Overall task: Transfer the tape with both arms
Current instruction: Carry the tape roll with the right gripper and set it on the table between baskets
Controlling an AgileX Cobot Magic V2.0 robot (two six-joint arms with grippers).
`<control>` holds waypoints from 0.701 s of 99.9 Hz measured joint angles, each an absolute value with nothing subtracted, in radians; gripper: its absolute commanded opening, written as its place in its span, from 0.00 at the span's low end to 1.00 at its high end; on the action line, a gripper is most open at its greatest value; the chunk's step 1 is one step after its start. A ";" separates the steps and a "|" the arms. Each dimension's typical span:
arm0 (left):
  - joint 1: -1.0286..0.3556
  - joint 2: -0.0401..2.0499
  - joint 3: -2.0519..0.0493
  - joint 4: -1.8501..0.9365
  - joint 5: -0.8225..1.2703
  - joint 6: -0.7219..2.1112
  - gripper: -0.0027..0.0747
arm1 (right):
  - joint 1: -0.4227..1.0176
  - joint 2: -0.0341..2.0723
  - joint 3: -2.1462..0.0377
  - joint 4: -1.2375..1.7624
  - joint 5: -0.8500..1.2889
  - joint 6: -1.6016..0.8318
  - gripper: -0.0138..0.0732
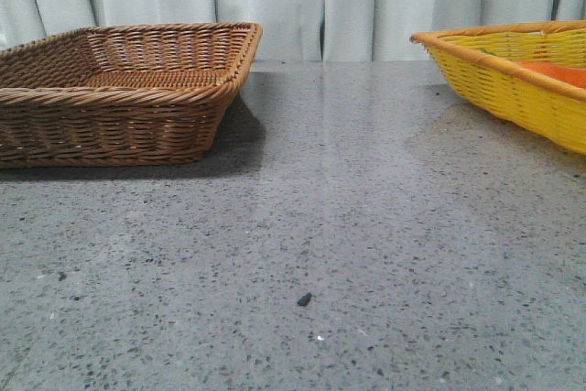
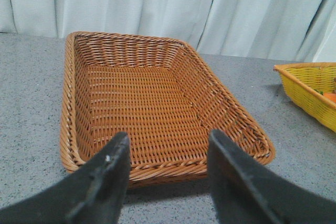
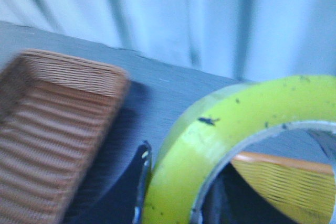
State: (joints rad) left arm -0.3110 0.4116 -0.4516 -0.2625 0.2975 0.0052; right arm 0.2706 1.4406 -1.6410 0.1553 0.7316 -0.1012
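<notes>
In the right wrist view the yellow tape roll (image 3: 231,129) fills the near view, held upright and close to the camera. My right gripper (image 3: 181,192) is shut on its wall, with one dark finger (image 3: 134,187) against the outside and the other inside the ring. The picture is blurred. In the left wrist view my left gripper (image 2: 168,153) is open and empty, its two dark fingers just in front of the near rim of the brown wicker basket (image 2: 157,169). Neither gripper nor the tape shows in the front view.
The brown wicker basket (image 1: 119,98) stands at the far left of the grey speckled table, with nothing inside. A yellow basket (image 1: 513,80) with an orange item (image 1: 554,72) stands at the far right. White curtains hang behind the table.
</notes>
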 measured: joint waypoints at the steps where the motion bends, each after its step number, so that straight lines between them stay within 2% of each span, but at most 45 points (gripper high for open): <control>1: -0.311 0.412 -0.452 -0.262 0.298 0.005 0.44 | 0.278 1.444 -1.641 0.158 0.732 -0.101 0.09; 13: -0.311 0.412 -0.452 -0.262 0.298 0.005 0.44 | 0.382 1.520 -1.643 0.172 0.783 -0.101 0.09; 33: -0.311 0.412 -0.452 -0.262 0.318 0.005 0.44 | 0.404 1.733 -1.620 0.172 0.866 -0.101 0.11; 42: -0.311 0.412 -0.452 -0.271 0.335 0.005 0.44 | 0.404 1.781 -1.616 0.167 0.877 -0.095 0.24; 57: -0.311 0.419 -0.467 -0.296 0.391 0.005 0.44 | 0.404 1.786 -1.616 0.190 0.882 -0.091 0.63; 63: -0.311 0.432 -0.489 -0.297 0.424 0.010 0.44 | 0.404 1.770 -1.620 0.200 0.885 -0.088 0.71; 70: -0.311 0.460 -0.534 -0.310 0.460 0.041 0.44 | 0.404 1.742 -1.622 0.209 0.897 -0.088 0.69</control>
